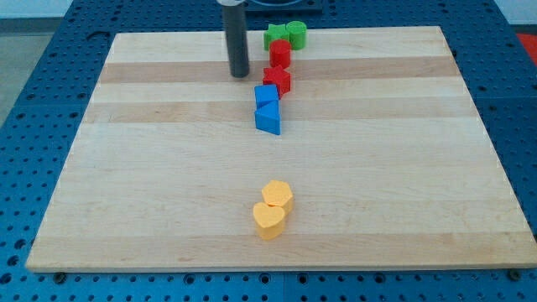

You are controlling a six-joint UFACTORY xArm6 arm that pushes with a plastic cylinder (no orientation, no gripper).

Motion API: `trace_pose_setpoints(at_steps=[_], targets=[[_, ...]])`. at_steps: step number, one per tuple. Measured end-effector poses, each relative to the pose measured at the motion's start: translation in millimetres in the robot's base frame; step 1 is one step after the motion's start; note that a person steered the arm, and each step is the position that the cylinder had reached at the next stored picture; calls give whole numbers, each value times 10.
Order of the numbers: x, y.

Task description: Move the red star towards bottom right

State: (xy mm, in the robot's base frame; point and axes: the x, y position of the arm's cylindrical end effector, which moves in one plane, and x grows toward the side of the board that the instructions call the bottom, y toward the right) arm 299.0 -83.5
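camera view: single | high front angle, looking down | whole board (pixel 168 210) visible

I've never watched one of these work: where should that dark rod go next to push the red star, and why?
Probably a short slide toward the view's top and then right, to get behind the red star. My tip sits just left of it, not touching. The blue blocks press against the star's lower side, so a push from the upper left would likely shove them along too.

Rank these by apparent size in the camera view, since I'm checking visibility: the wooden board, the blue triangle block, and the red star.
1. wooden board, by far the largest.
2. and 3. blue triangle block and red star: they look about alike, and the triangle sits lower in the view, possibly nearer the camera, so I won't rank them.
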Motion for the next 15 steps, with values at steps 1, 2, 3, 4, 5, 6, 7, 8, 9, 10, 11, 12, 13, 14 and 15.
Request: trace_pose_setpoints(at_steps=[1,2,3,4,5,6,7,8,9,10,11,12,13,14,15], targets=[[53,-181],[263,85],[432,516],[434,1038],[434,1148],[403,828],[191,780],[88,860],[96,1178],[229,1609],[582,1882],[996,2029],[1074,2077],[867,2090],[860,2359]])
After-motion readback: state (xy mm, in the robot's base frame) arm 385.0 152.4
